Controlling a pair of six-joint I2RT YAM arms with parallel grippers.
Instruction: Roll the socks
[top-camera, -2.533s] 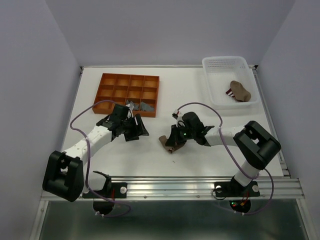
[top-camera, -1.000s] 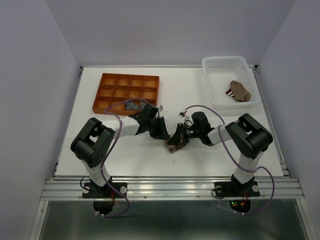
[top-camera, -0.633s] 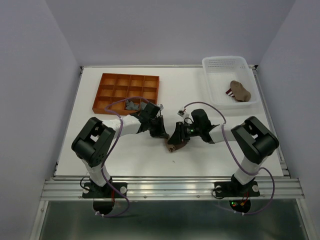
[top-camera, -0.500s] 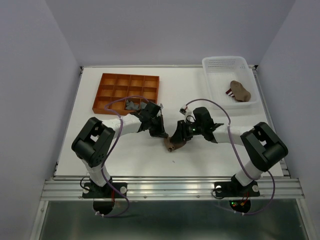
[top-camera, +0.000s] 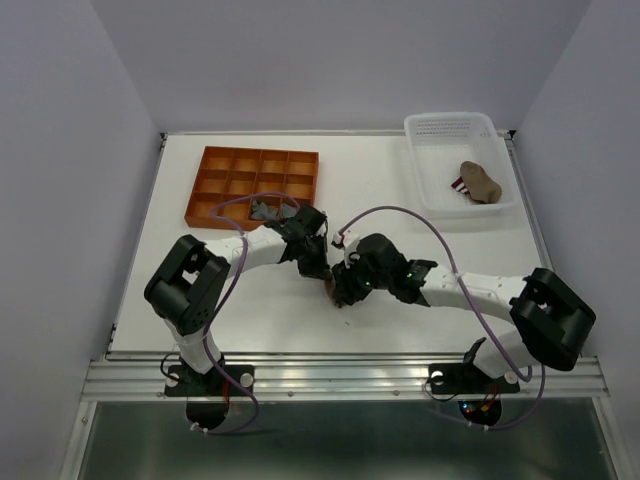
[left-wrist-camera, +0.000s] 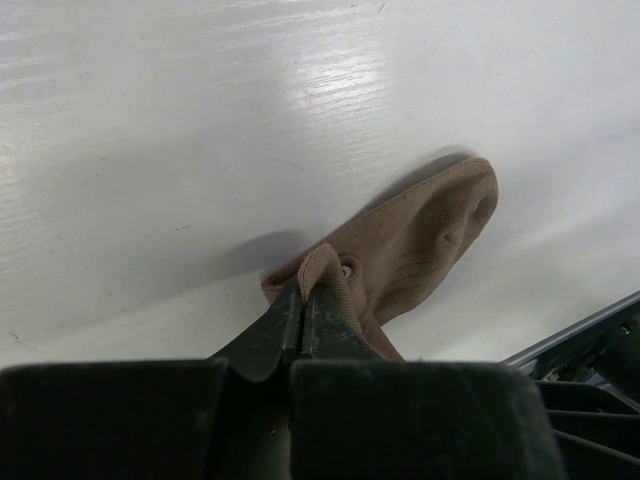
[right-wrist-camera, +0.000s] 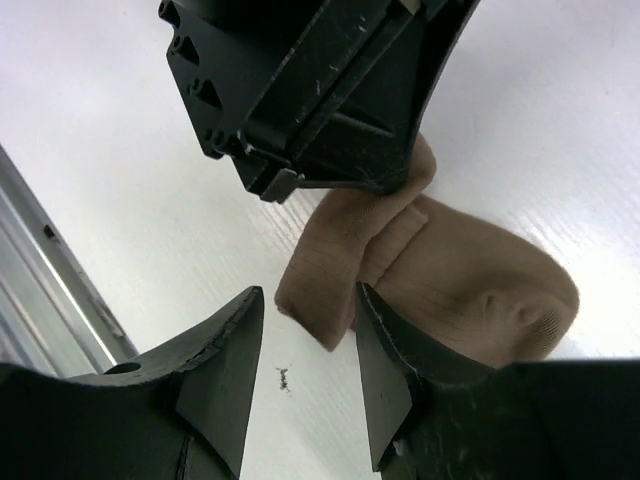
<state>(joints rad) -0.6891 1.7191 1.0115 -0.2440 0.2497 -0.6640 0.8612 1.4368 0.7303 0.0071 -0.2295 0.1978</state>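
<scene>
Since the earlier frames my left arm (top-camera: 250, 248) has swung away from the orange tray (top-camera: 215, 160) to the middle of the surface (top-camera: 380, 190), and my right arm (top-camera: 470, 290) has stretched out low, its elbow now far to the right. From above, both wrists meet over the tan sock (top-camera: 334, 291), which lies on the surface toward the front, below the tray's right corner and well apart from the white basket (top-camera: 440, 150). A grey sock (top-camera: 265, 210) sits in a compartment of the tray's near row, and a brown sock (top-camera: 482, 182) with a striped part lies in the basket. Through my left wrist camera, my left jaws are clenched on the rim of the tan sock's cuff, lifting that edge slightly while the rounded toe rests on the surface to the right. Through my right wrist camera, my right jaws stand released, their fingers (right-wrist-camera: 220, 370) on either side of the sock's folded end without pressing it, and the black body of my left wrist hangs just above the fold.
</scene>
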